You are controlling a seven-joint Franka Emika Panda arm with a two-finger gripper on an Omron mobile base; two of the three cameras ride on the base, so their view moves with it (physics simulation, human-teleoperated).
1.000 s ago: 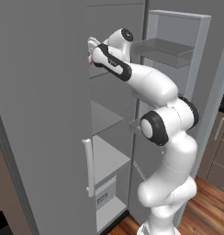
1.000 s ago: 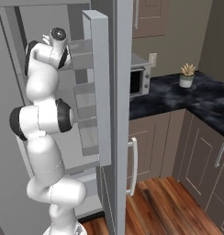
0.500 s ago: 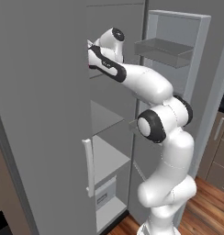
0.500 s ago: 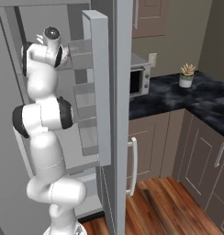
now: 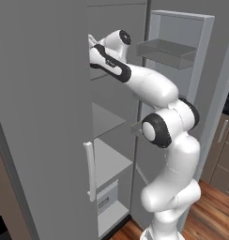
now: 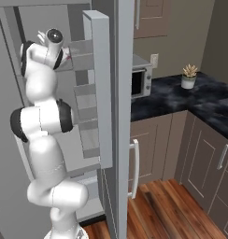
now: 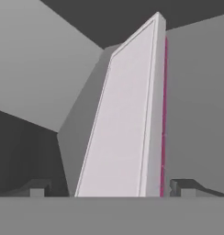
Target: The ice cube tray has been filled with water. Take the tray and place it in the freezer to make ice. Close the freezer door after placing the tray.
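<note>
1. My gripper (image 7: pixel 111 188) is up inside the freezer (image 5: pixel 111 140) at an upper shelf, jaws spread wide, one tip on each side of the ice cube tray (image 7: pixel 125 119).
2. The tray lies just ahead of my tips in the hand view, inside the compartment. I judge it set down, though I cannot tell whether it fully rests on the shelf.
3. Left to do: draw my arm out and shut the freezer door (image 5: pixel 50 117), which stands open.
4. The door bins (image 6: pixel 88 88) look bare.
</note>
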